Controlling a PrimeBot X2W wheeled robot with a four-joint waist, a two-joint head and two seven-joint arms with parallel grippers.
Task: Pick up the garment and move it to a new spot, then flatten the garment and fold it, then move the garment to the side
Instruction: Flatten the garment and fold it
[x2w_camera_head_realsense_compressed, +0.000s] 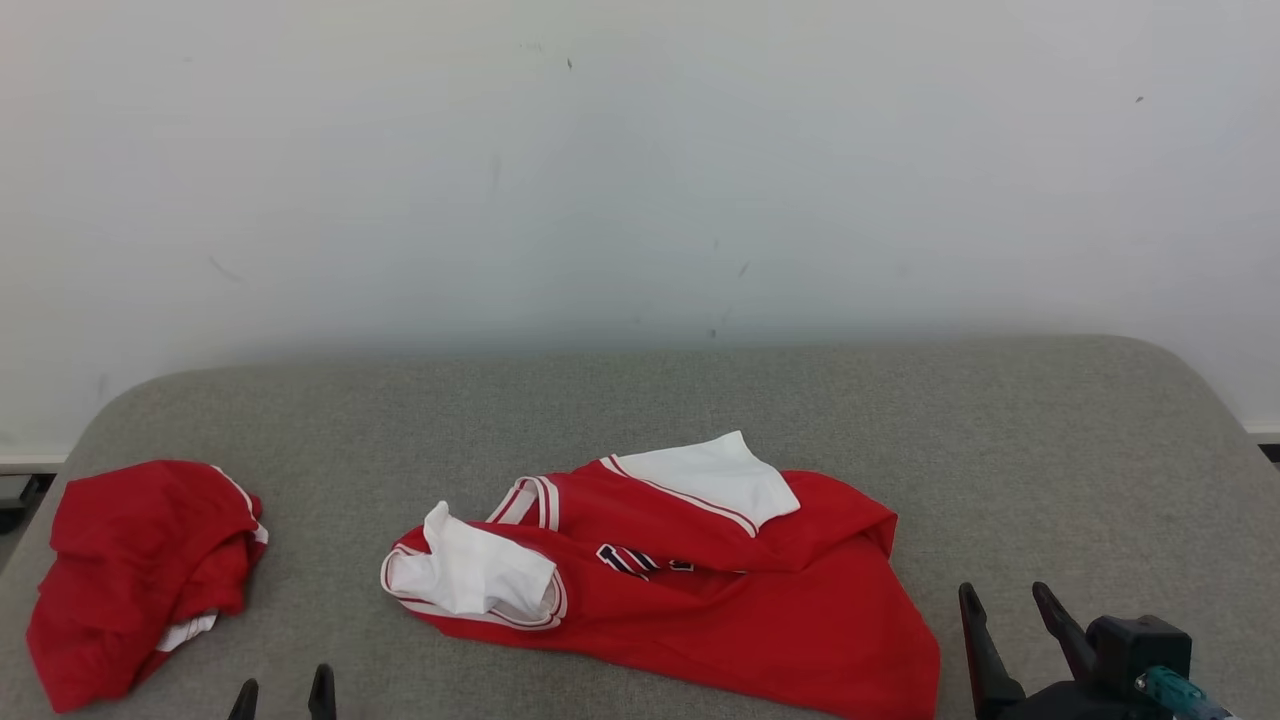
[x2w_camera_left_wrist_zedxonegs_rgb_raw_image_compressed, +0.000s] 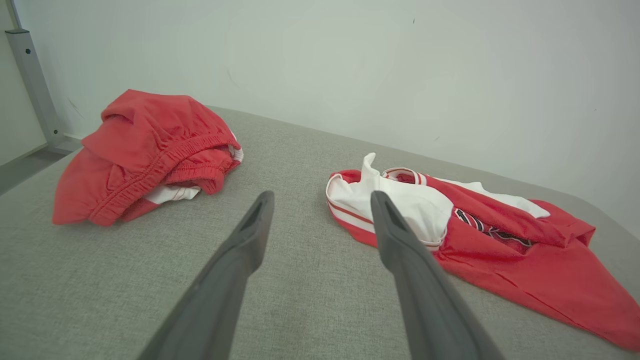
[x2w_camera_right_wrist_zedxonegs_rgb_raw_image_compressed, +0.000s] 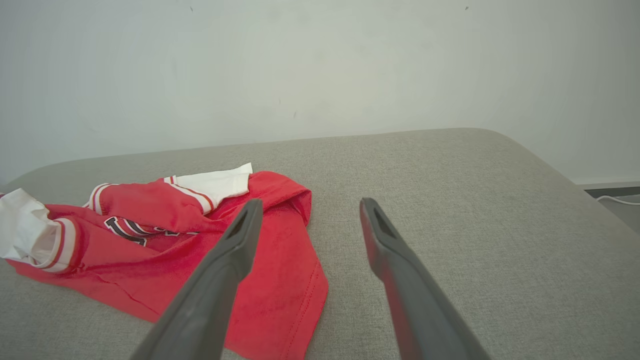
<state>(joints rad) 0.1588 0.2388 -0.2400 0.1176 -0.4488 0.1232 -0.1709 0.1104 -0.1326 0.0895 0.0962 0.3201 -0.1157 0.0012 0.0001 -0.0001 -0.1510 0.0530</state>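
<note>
Lying between the two open grippers, the red jersey (x2w_camera_head_realsense_compressed: 760, 620) touches neither.

Grey fabric-covered table (x2w_camera_head_realsense_compressed: 700, 400), far corners rounded, set against a plain white wall (x2w_camera_head_realsense_compressed: 640, 170) bearing a few small dark marks. Red shorts (x2w_camera_head_realsense_compressed: 140, 575), crumpled, elastic waistband and some white fabric showing, lie near the table's left end. Grey metal post (x2w_camera_left_wrist_zedxonegs_rgb_raw_image_compressed: 32, 85) beyond that end. White cable (x2w_camera_right_wrist_zedxonegs_rgb_raw_image_compressed: 617, 199) off the right end.
</note>
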